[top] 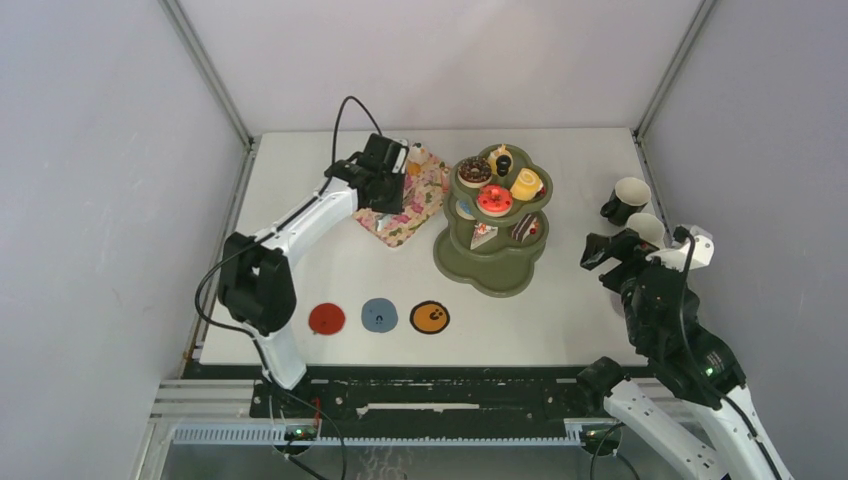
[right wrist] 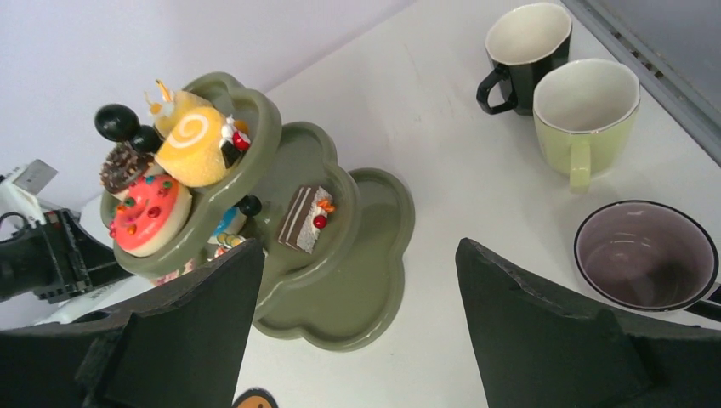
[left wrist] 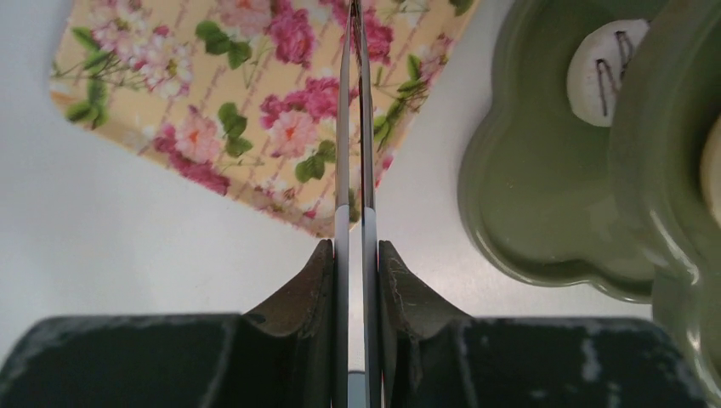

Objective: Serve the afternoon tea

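Note:
The olive-green three-tier stand (top: 495,272) (right wrist: 357,293) carries a pink donut (top: 494,199), a yellow roll (top: 526,184), a chocolate donut (top: 474,170) and a cake slice (right wrist: 306,218). A small treat (top: 416,160) sits on the floral tray's far corner. My left gripper (top: 395,170) (left wrist: 355,246) hovers over that tray (left wrist: 212,110), shut on two thin grey blades (left wrist: 343,170) that look like tongs. My right gripper (top: 603,263) (right wrist: 359,246) stands wide open and holds nothing, between the stand and the mugs: black (right wrist: 527,51), pale green (right wrist: 587,106), purple-lined (right wrist: 646,255).
Red (top: 327,318), blue (top: 379,315) and orange (top: 430,317) coasters lie in a row near the front edge. The stand's lowest tier (left wrist: 544,221) is right of the tray. Grey walls close in the table on three sides.

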Available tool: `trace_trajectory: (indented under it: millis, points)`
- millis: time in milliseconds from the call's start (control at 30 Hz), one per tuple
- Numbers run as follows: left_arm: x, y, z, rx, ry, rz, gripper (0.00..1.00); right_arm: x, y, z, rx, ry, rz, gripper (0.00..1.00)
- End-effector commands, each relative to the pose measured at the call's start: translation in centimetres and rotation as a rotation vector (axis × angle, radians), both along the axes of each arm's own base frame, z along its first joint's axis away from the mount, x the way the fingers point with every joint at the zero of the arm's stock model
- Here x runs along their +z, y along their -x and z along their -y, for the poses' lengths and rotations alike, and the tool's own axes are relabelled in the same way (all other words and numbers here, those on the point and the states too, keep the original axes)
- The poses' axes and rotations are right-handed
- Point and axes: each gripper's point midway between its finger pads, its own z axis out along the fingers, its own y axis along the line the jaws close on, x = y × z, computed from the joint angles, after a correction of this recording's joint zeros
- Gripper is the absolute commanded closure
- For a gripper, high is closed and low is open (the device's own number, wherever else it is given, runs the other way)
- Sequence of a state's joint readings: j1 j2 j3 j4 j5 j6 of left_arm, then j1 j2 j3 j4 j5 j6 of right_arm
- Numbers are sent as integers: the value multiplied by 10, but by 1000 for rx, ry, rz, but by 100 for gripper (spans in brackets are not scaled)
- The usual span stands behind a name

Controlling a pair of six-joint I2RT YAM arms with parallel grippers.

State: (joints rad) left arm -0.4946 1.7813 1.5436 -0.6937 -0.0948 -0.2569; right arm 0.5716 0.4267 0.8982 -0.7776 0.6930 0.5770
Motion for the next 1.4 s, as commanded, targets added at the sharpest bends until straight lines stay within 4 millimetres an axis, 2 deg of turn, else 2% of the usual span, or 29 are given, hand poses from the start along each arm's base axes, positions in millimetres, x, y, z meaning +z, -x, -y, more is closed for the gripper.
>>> trace_trajectory:
  millis: [0, 200, 367, 500, 767, 967, 1267, 1367]
  points:
    - [65, -39, 35, -15, 189, 185, 77, 18, 2, 7, -25, 9, 28, 9]
    - [56, -42, 58, -79, 275, 160, 69, 20, -1, 0, -9, -17, 21, 9]
    - [43, -46, 67, -87, 297, 129, 65, 19, -1, -1, -6, -27, 18, 10]
    - [41, -50, 76, -97, 332, 117, 64, 19, 2, 1, -10, -33, 18, 10]
    - [33, -58, 76, -51, 330, 106, 56, 18, 7, 5, -21, -43, 18, 10]
    - [17, -65, 79, -5, 330, 73, 56, 19, 6, 4, -16, -42, 21, 10]
    - [7, -73, 76, 51, 244, 80, 55, 19, 6, 3, -12, -47, 19, 10]
    - [4, -74, 73, 61, 231, 81, 57, 19, 4, 1, -8, -46, 19, 10]
